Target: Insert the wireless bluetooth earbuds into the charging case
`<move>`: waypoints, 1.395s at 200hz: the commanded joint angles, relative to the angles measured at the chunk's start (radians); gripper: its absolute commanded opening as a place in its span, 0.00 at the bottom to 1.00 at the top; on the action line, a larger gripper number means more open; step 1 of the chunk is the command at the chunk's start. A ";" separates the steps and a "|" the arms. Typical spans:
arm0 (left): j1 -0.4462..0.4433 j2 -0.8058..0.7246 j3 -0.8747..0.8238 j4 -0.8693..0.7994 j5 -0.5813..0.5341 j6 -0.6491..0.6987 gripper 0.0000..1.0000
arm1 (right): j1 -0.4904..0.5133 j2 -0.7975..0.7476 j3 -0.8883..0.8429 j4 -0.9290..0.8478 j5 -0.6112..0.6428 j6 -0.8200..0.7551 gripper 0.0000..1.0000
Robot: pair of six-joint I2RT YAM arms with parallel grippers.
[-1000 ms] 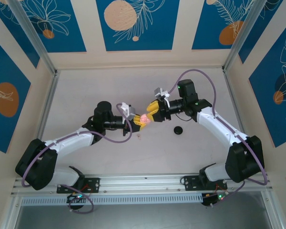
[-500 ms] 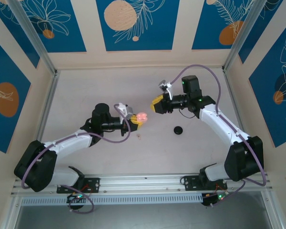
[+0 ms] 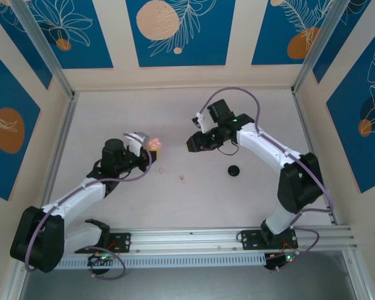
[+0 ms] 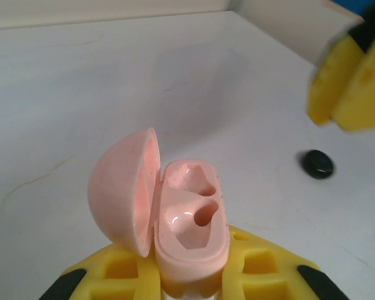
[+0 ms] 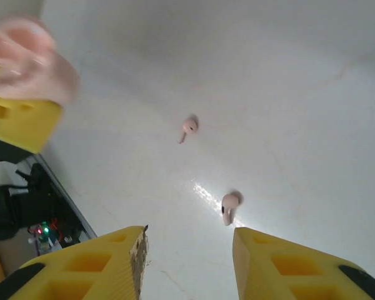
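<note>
Pulled back from right pincer [image 5: 187, 230], left pincer [image 4: 187, 265] clamped on open pink case [image 4: 189, 219], right pincer half open, empty, two pink earbuds [image 5: 229, 206] beyond its fingertips.

The open charging case [image 4: 175, 215] looks like smooth pale pink plastic, glossy in its moulded wells and more satin on the lid's outside. The two pink earbuds [image 5: 189, 127] [image 5: 229, 205] show the same shiny plastic, and the white table [image 5: 300, 94] under them is smooth with a bright glare. The left gripper [image 4: 187, 282] and right gripper [image 5: 189, 240] have matt yellow plastic-looking fingers.
</note>
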State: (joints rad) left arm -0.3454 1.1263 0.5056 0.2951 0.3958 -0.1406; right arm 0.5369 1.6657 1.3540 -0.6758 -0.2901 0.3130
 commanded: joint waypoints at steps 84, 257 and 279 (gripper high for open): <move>0.174 -0.055 0.036 -0.279 -0.160 -0.065 0.15 | 0.195 0.443 0.438 -0.236 0.157 0.405 0.38; 0.198 -0.125 0.036 -0.287 -0.153 -0.050 0.17 | 0.270 0.771 0.694 -0.326 0.084 0.417 0.34; 0.198 -0.131 0.034 -0.290 -0.154 -0.045 0.17 | 0.280 0.787 0.712 -0.360 0.099 0.414 0.33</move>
State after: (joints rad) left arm -0.1608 1.0176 0.5152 0.0135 0.2348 -0.1928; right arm 0.7948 2.4153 2.0300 -0.9680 -0.1741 0.7185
